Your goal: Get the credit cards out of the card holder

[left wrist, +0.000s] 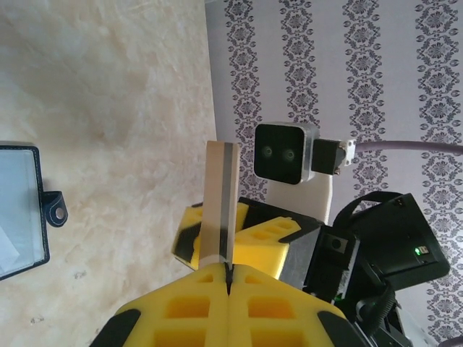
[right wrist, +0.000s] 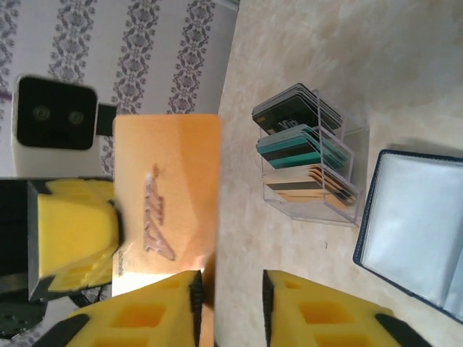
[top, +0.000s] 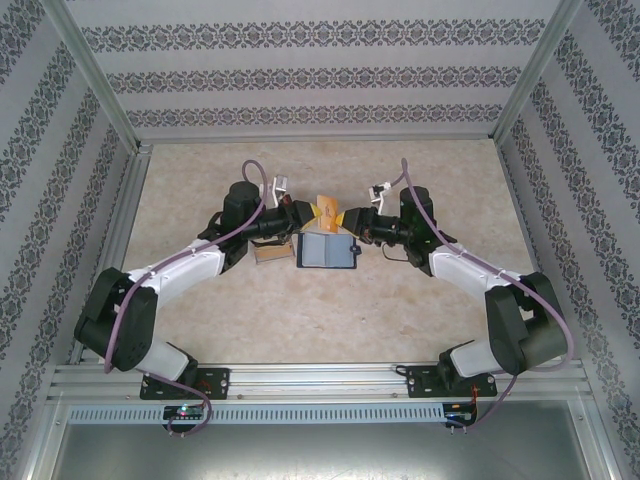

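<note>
The top external camera looks down from above and behind both arm bases, wide over the table (top: 430,310). Each wrist camera sits close behind its own fingers; the left gripper (left wrist: 228,275) and right gripper (right wrist: 231,285) face each other. Both wrist views share the tan card (right wrist: 170,181) just ahead and the card holder (left wrist: 18,210) off to one side.

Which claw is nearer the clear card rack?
Left. The left claw hangs just beyond the rack; the right claw is farther right, near the card holder's far edge.
</note>
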Tool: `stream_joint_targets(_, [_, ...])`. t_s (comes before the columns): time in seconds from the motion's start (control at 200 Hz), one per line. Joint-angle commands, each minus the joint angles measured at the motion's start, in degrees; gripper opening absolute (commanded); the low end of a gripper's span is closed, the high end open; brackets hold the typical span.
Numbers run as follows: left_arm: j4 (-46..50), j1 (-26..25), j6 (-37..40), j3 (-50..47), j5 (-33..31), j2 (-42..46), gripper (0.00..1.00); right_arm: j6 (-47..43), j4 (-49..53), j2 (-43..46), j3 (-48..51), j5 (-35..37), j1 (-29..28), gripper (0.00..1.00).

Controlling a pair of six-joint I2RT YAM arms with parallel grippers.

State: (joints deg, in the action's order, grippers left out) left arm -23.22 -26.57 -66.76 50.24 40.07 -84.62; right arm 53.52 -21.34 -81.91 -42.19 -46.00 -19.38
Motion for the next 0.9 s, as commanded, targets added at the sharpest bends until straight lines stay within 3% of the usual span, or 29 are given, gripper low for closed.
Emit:
stream_joint_targets(0.0, [4.1,-0.4,5.3,1.8,1.1,2.7,0.00,-1.7,1.0,0.0,0.6,0.1,-0.4,0.48])
stream_joint_targets(0.025, [5.6,-0.5,6.3,2.0,1.0,3.1,0.00,-2.0,1.4,0.2,0.6,0.4,-0.3,0.55])
stream_joint_targets(0.14, [17.6,-0.5,15.2,4.4,-0.5,4.9,0.00,-3.5,3.7,1.9,0.6,1.3,0.1,0.69])
stream_joint_targets(0.17, [21.7,-0.4,18.6,5.4,-1.4,5.5,0.00,-4.1,4.8,2.5,0.6,1.7,0.1,0.77])
stream_joint_targets(0.18, [23.1,-0.5,19.8,5.7,-1.8,5.7,0.00,-4.4,5.2,2.7,0.5,1.8,0.1,0.92])
stream_joint_targets(0.2, [26.1,-0.4,22.3,6.6,-2.8,6.1,0.00,-4.9,6.0,3.1,0.4,2.1,0.2,0.98])
stream_joint_targets(0.325, [45.0,-0.5,38.6,12.0,-12.5,8.1,0.00,-7.9,10.2,5.9,0.1,3.9,0.4,0.98])
stream_joint_targets(0.455, [55.4,-0.4,52.5,14.4,-23.7,9.3,0.00,-9.9,13.2,8.0,0.0,5.6,0.5,0.98])
stream_joint_targets(0.674, [56.1,-0.5,86.4,7.7,-32.6,13.2,0.00,-10.5,13.9,8.8,0.4,6.4,0.6,0.98])
stream_joint_targets(0.894, [51.6,-0.7,103.5,4.8,-39.4,13.2,0.00,-10.2,13.2,8.4,0.8,6.5,0.6,0.98])
